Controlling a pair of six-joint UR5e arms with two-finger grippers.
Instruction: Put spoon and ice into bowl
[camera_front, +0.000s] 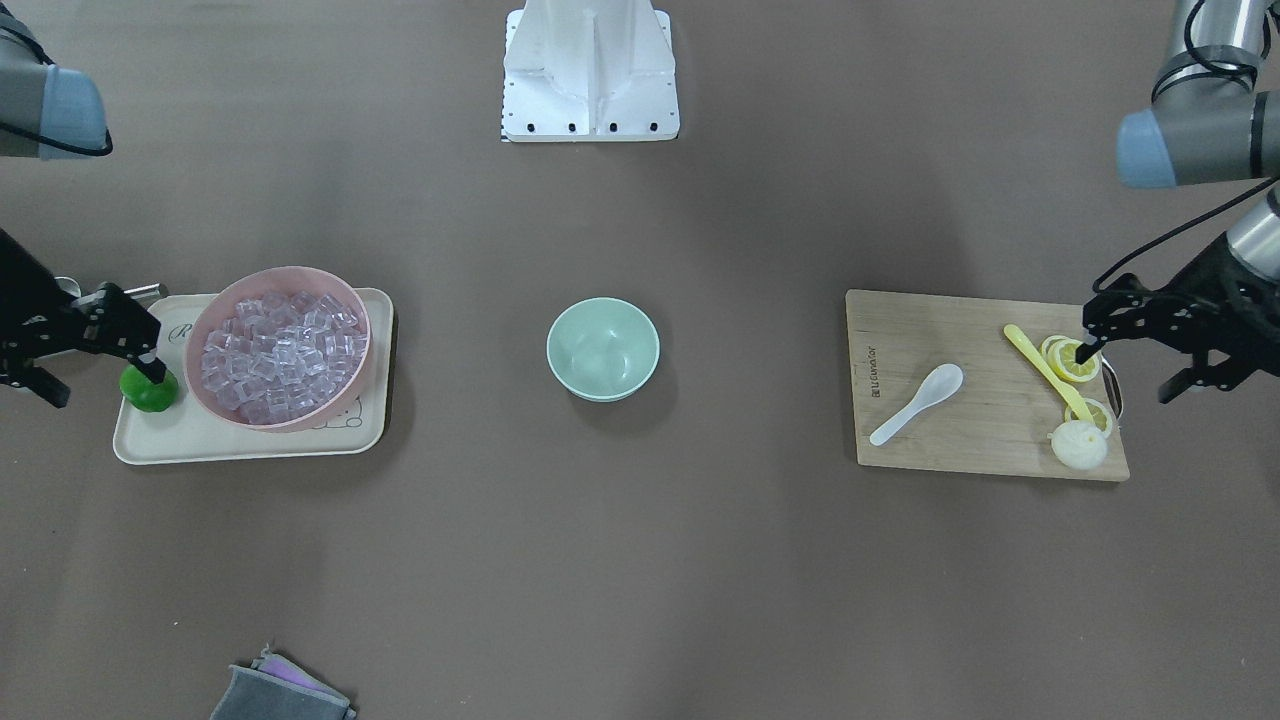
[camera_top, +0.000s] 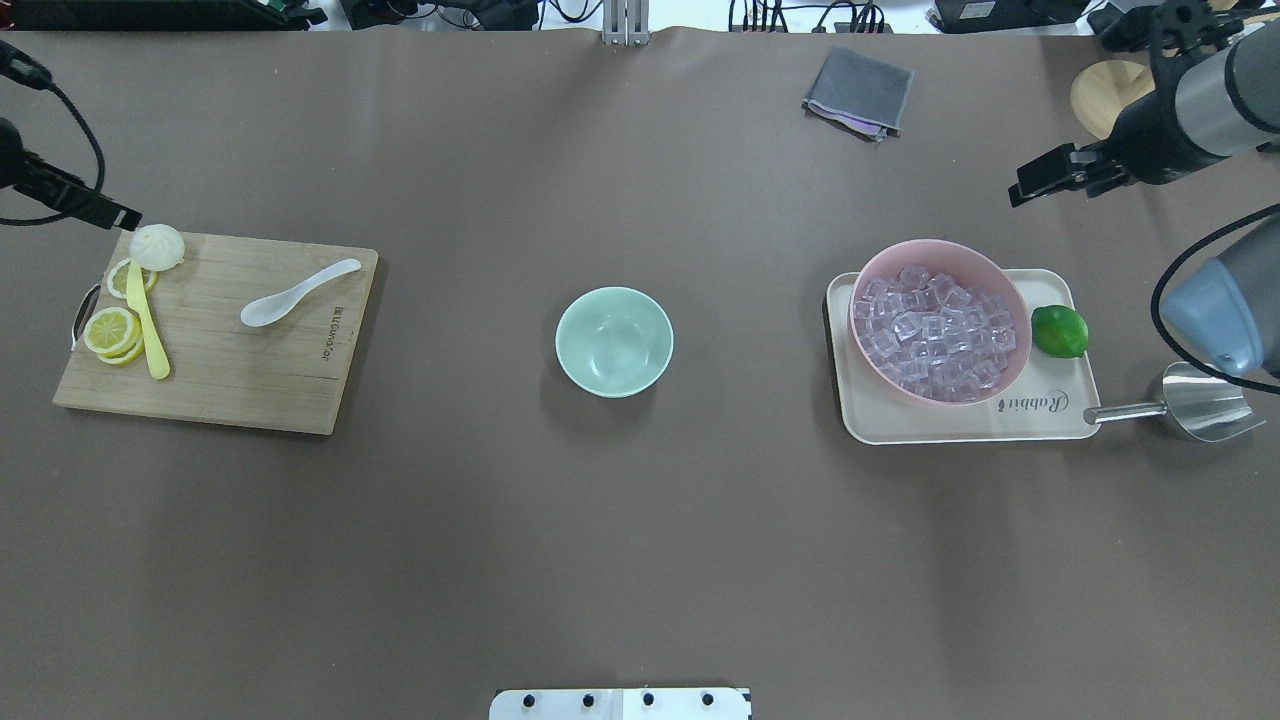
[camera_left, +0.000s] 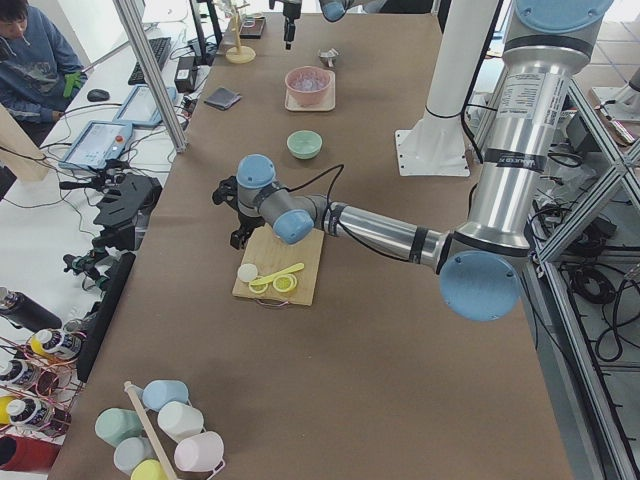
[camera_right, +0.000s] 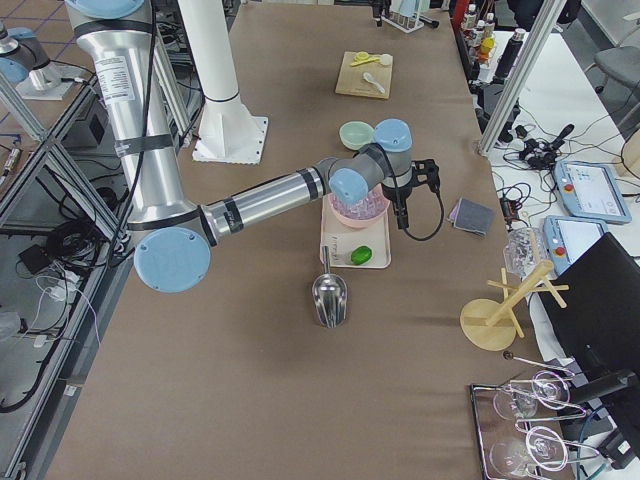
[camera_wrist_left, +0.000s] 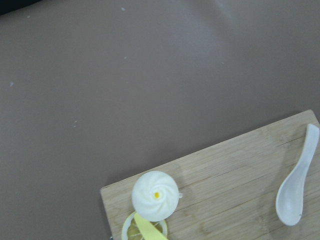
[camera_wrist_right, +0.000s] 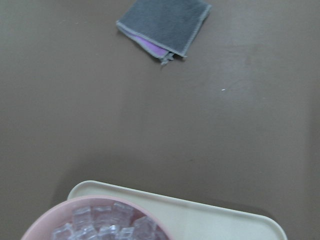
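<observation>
The white spoon (camera_front: 918, 402) lies on the wooden cutting board (camera_front: 960, 445), scoop toward the robot; it also shows in the left wrist view (camera_wrist_left: 295, 190). The mint-green bowl (camera_front: 603, 350) stands empty at the table's middle (camera_top: 614, 342). Several ice cubes (camera_front: 280, 350) fill the pink bowl (camera_top: 940, 246) on a cream tray (camera_top: 960, 425). My left gripper (camera_front: 1127, 373) is open and empty above the board's outer end, over the lemon slices. My right gripper (camera_front: 105, 385) is open and empty above the tray's outer end, by the lime.
On the board lie lemon slices (camera_top: 112, 330), a yellow utensil (camera_top: 150, 335) and a white bun (camera_top: 157, 246). A lime (camera_top: 1060, 330) sits on the tray. A metal scoop (camera_top: 1200, 400) lies beside the tray. A grey cloth (camera_top: 858, 92) lies at the far edge.
</observation>
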